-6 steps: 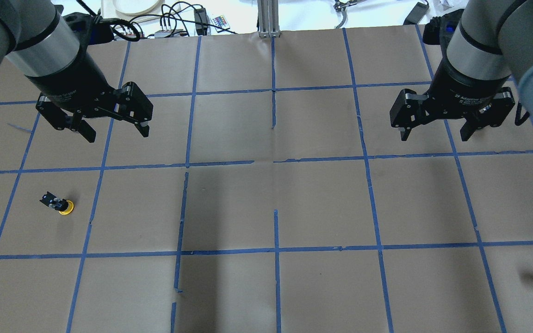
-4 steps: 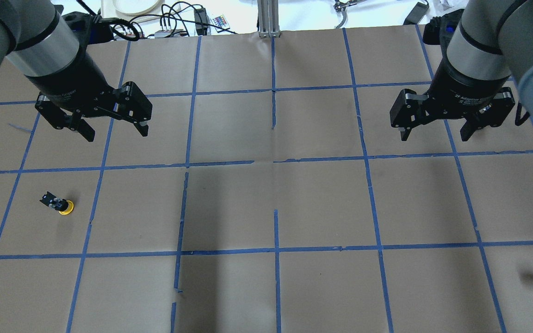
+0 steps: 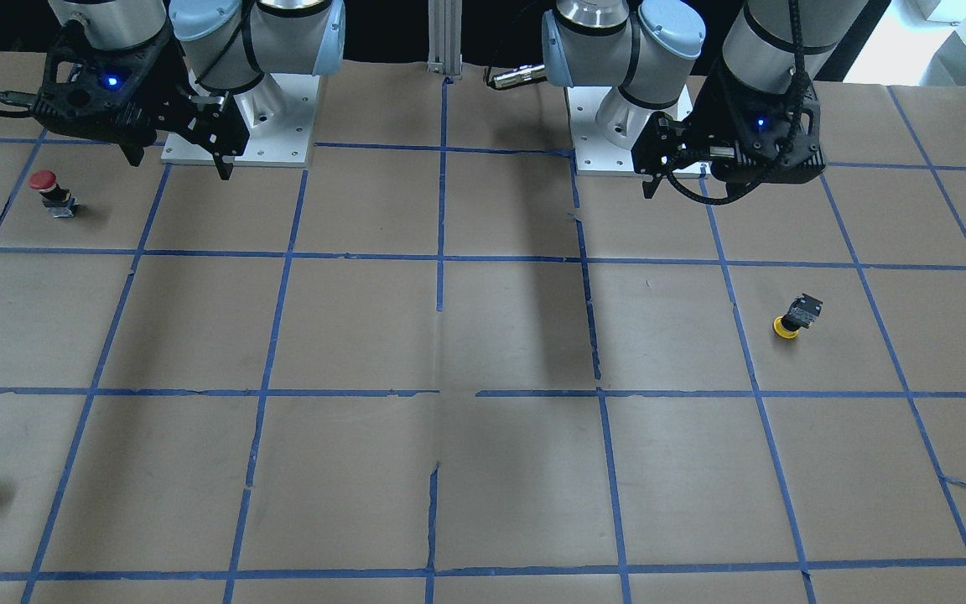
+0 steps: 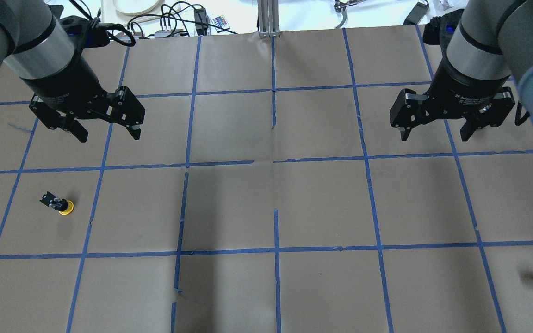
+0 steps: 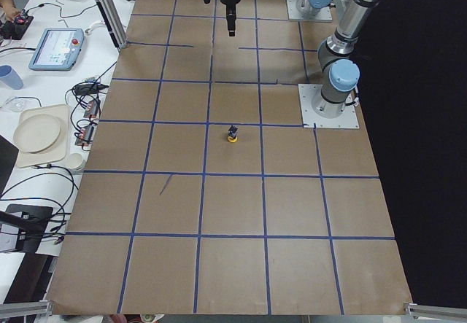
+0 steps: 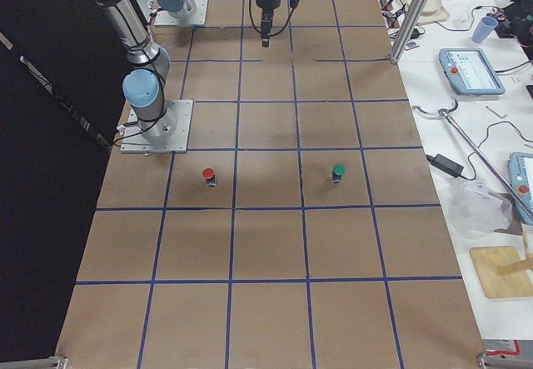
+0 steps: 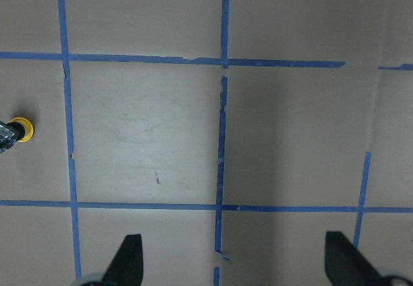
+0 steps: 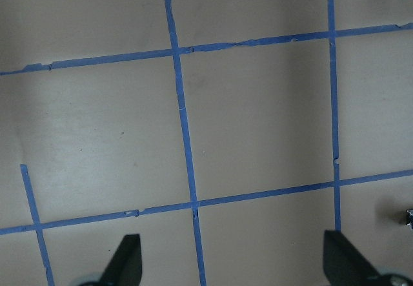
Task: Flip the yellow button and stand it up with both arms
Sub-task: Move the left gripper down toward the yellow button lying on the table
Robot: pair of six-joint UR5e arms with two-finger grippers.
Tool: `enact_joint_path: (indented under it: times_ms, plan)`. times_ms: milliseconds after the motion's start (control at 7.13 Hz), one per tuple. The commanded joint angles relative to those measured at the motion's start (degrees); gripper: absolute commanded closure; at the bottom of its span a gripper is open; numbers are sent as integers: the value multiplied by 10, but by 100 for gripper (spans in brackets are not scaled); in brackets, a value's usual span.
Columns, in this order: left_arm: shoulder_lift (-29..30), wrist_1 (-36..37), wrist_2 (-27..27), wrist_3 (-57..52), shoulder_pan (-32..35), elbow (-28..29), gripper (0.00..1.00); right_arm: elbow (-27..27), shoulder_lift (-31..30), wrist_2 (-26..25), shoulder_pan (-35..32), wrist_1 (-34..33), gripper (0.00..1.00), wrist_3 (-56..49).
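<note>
One yellow button [image 4: 58, 204]; left pincer [image 4: 109, 136] agape

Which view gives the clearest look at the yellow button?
The overhead view: the yellow button shows whole and largest, cap and body distinct. Front-facing shows it nearly as well; exterior left, tiny; left wrist cuts it at the edge; the others miss it.

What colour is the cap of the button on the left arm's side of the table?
Yellow; the button shows best in the overhead view.
</note>
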State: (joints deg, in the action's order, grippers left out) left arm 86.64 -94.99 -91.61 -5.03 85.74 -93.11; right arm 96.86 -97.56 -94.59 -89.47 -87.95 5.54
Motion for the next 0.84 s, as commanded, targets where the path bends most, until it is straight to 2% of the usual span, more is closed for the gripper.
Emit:
enact_joint_path:
  times_ms: [0, 280, 701]
  plan:
    - [11, 3, -19, -128, -79, -22, 0, 0, 0, -2, 0, 0, 0, 0]
    - [11, 86, -22, -277, -141, -76, 1, 1, 0, -4, 0, 1, 0, 0]
    - [27, 301, -20, -458, -229, -194, 1, 3, 0, -4, 0, 0, 0, 0]
